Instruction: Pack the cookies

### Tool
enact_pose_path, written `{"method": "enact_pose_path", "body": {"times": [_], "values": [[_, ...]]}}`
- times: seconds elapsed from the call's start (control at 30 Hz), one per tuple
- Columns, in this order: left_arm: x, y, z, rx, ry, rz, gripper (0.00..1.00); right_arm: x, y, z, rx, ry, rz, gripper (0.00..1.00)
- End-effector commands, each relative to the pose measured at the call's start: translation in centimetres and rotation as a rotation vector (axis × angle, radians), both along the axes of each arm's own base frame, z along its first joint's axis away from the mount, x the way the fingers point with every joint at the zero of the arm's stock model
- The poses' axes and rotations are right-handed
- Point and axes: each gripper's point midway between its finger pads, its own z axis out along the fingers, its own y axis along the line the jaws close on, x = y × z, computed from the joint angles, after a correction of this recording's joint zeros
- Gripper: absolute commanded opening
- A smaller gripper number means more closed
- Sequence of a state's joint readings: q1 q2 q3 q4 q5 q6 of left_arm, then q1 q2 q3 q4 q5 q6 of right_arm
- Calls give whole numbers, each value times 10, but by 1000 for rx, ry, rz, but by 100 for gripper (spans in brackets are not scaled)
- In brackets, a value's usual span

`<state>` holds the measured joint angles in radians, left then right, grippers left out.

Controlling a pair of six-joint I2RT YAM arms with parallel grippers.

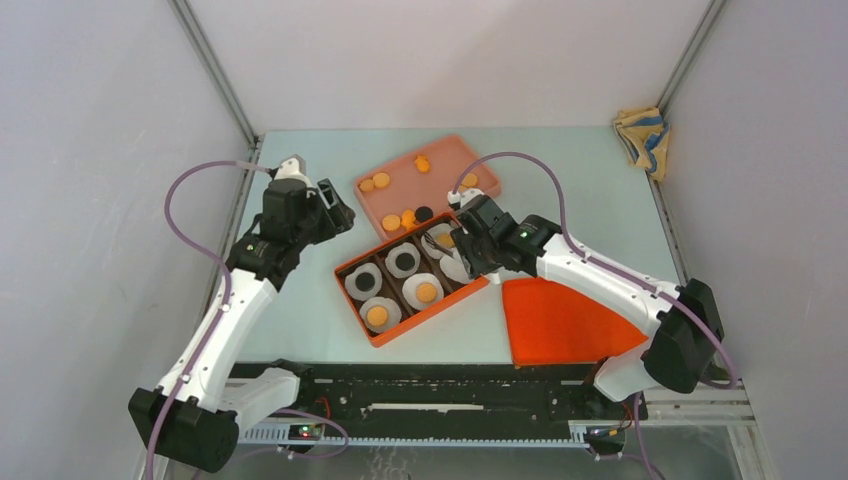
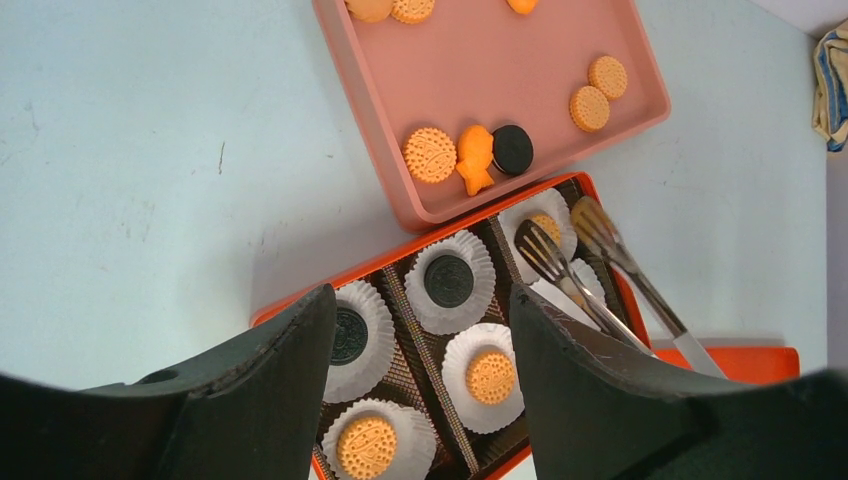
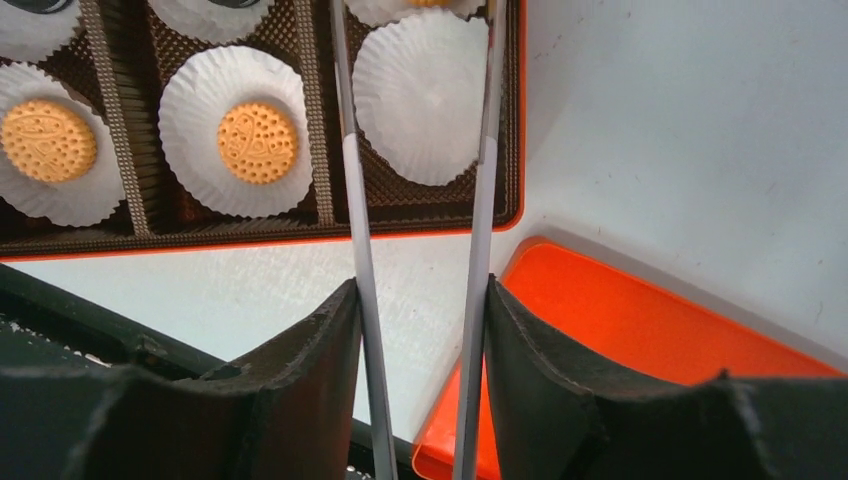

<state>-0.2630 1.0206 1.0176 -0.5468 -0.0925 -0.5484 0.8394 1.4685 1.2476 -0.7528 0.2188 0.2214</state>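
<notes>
The right fingers clamp metal tongs, whose long arms run forward over the one empty paper cup in the orange box. Loose cookies lie on the pink tray just beyond the box, ahead of the tips. The left fingers hover spread, holding nothing.

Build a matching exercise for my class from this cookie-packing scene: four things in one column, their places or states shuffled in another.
1. tongs
2. left gripper
3. empty paper cup
4. odd-shaped orange cookie

A. on the pink tray
B. in the orange box
C. open, holding nothing
D. clamped in the right gripper

Pairs: 1-D, 2-C, 3-B, 4-A
</notes>
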Motion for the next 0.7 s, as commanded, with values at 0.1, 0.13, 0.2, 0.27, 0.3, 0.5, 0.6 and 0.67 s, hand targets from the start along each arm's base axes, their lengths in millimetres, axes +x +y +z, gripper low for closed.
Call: {"method": "enact_pose_path", "body": {"times": [0.1, 0.13, 0.2, 0.27, 0.3, 0.5, 0.6, 0.67], "values": [[9, -3, 20, -11, -60, -15, 69, 18, 17, 35, 97, -109, -5, 56], [9, -3, 20, -11, -59, -13, 69, 17, 17, 39, 101, -112, -2, 55], [9, -3, 19, -8, -57, -14, 69, 16, 17, 50, 111, -132, 1, 53], [9, -3, 20, -9, -59, -16, 69, 14, 14, 66, 128, -169, -5, 52], [9, -3, 20, -9, -59, -16, 69, 13, 13, 76, 145, -188, -6, 52], [11, -5, 22, -19, -65, -22, 69, 23, -4, 126, 193, -301, -42, 52], [12, -6, 24, -26, -70, -23, 69, 43, -11, 122, 163, -311, -78, 53], [12, -6, 24, -28, -69, -22, 69, 62, -15, 109, 121, -294, -114, 54]]}}
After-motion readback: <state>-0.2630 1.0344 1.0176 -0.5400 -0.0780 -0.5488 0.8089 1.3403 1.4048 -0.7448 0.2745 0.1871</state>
